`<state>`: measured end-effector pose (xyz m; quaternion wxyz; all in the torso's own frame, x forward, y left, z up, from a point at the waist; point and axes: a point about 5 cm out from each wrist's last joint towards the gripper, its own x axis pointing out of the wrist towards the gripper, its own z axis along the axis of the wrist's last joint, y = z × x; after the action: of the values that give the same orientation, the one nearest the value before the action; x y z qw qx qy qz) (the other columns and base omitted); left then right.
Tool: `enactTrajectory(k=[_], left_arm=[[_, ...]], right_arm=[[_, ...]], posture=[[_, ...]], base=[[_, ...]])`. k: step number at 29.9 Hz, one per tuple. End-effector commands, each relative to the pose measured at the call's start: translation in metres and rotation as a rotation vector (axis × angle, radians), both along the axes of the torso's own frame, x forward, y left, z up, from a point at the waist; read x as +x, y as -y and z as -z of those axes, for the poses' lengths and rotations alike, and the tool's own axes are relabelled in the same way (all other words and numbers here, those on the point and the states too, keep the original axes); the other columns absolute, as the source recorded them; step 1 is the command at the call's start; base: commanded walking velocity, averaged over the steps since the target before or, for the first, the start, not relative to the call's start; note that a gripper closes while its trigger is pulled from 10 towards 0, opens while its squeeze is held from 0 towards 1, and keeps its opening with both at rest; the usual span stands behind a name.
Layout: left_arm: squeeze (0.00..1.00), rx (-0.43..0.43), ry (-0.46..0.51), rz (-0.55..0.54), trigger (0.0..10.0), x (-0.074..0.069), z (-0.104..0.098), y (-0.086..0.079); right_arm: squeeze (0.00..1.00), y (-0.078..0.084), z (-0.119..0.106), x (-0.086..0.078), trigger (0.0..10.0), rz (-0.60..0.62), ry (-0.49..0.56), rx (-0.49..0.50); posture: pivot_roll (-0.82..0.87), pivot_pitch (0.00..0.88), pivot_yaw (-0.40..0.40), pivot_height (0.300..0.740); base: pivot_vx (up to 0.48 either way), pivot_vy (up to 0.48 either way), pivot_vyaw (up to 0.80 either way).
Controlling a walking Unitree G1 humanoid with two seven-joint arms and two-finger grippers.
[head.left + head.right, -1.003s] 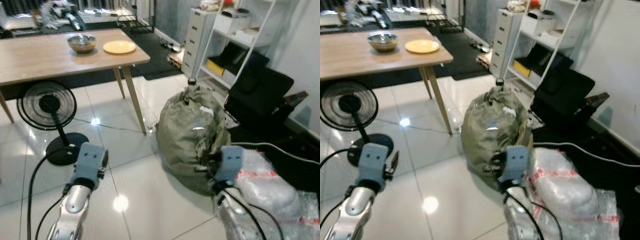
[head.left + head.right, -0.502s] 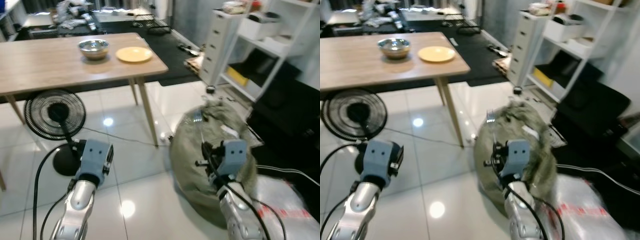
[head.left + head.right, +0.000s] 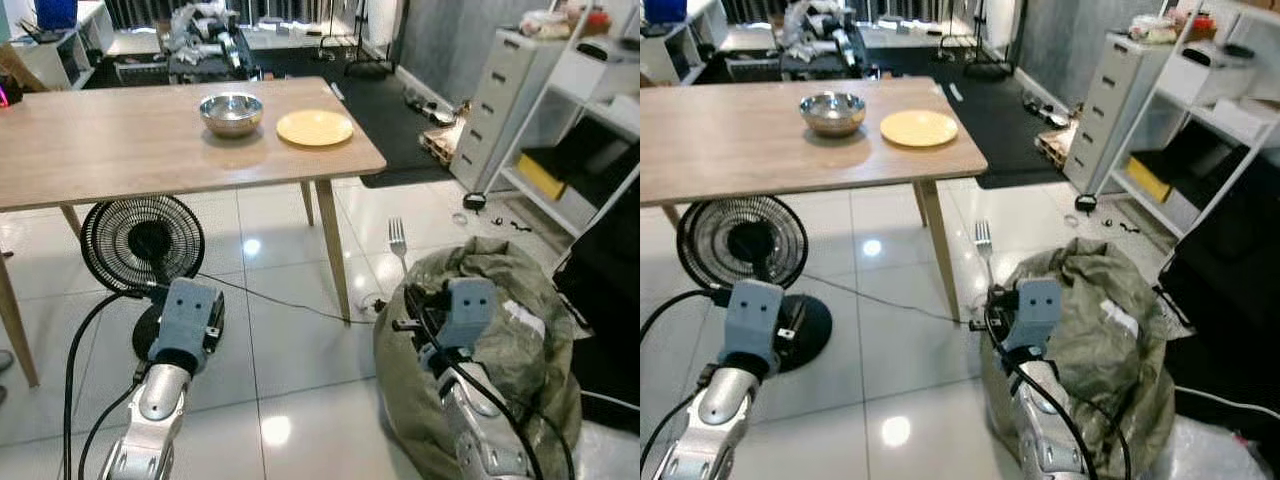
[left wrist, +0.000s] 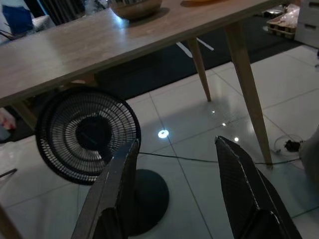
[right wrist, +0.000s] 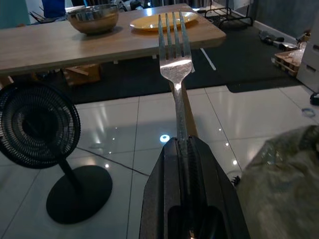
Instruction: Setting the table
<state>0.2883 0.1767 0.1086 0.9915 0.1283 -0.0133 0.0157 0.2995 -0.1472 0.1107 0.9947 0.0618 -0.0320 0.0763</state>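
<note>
Ahead, upper left of frame, the bench [image 3: 120, 150] carries a steel bowl [image 3: 231, 112] and yellow plate [image 3: 314, 127]. Right gripper [image 5: 182, 149] fingers clamp a fork [image 5: 175, 74] level. Left gripper [image 4: 174, 164] fingers spread, empty. Fan [image 3: 142, 245] and green sack [image 3: 520, 330] obstruct the floor

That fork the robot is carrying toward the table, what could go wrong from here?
The right gripper pinches the fork only by its handle end, so it might slip or twist while walking. A floor fan and its cable lie between the robot and the table: a trip hazard. The green sack crowds its right arm.
</note>
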Motion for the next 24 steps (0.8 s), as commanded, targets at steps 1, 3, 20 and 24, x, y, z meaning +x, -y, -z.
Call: enactTrajectory(k=[1, 3, 20, 24], left_arm=[[0.00, 0.003, -0.017, -0.013, 10.0, -0.002, 0.003, -0.004], [0.00, 0.002, -0.015, -0.013, 10.0, -0.002, 0.002, -0.004], [0.00, -0.002, -0.004, -0.020, 10.0, -0.001, -0.002, -0.005], [0.00, -0.001, -0.004, -0.018, 10.0, -0.001, -0.002, -0.004]], right_arm=[[0.00, -0.003, 0.001, 0.000, 10.0, -0.006, -0.009, 0.014], [0.00, -0.004, -0.002, 0.000, 10.0, -0.003, 0.001, 0.018], [0.00, -0.003, -0.021, 0.008, 10.0, 0.011, 0.058, 0.037], [0.00, -0.004, -0.023, 0.008, 10.0, 0.008, 0.061, 0.038]], posture=[[-0.01, 0.000, 0.053, 0.740], [-0.01, 0.000, 0.054, 0.740], [0.00, 0.000, 0.051, 0.740], [0.00, 0.000, 0.053, 0.740]], base=[[0.472, 0.000, 0.00], [0.472, 0.000, 0.00], [0.472, 0.000, 0.00], [0.472, 0.000, 0.00]])
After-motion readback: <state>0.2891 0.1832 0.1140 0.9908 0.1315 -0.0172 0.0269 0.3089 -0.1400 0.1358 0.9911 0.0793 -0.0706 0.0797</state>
